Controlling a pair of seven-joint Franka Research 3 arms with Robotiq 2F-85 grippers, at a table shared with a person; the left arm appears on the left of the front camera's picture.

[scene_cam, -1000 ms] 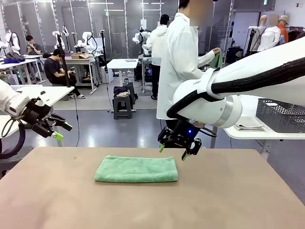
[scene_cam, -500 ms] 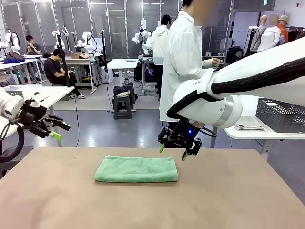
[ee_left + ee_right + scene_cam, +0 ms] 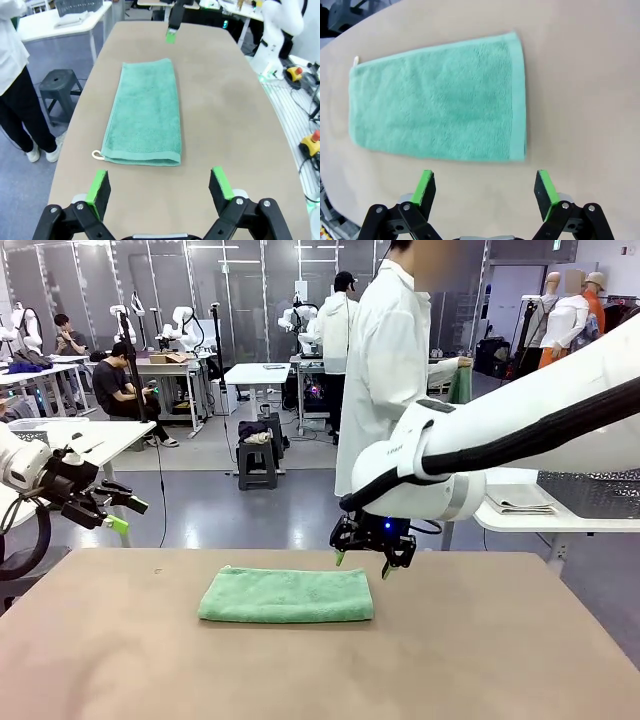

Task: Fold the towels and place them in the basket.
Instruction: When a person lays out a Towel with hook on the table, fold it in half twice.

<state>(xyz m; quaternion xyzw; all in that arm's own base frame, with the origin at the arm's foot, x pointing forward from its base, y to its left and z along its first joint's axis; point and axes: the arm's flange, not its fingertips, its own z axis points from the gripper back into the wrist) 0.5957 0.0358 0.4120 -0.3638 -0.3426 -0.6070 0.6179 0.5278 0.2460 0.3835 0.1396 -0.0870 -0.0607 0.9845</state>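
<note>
A mint green towel (image 3: 286, 595) lies folded into a long strip in the middle of the brown table (image 3: 500, 660). My right gripper (image 3: 362, 563) hangs open well above the table in front of the towel's right end. In the right wrist view the towel (image 3: 440, 100) lies beyond the open gripper (image 3: 485, 186). My left gripper (image 3: 127, 516) is open in the air off the table's left edge. Its own view shows the towel (image 3: 145, 117) lengthwise ahead of the open gripper (image 3: 160, 182). A dark grey mesh basket (image 3: 590, 480) stands on the side table at the right.
A person in a white coat (image 3: 385, 380) stands behind the table, holding a green cloth (image 3: 459, 386). A folded pale cloth (image 3: 520, 505) lies on the white side table (image 3: 560, 522) beside the basket. A stool (image 3: 60, 85) stands by the table's far edge.
My right gripper has dropped a little and shifted left toward the towel's right end. The left gripper barely moved. The person turned toward the side table.
</note>
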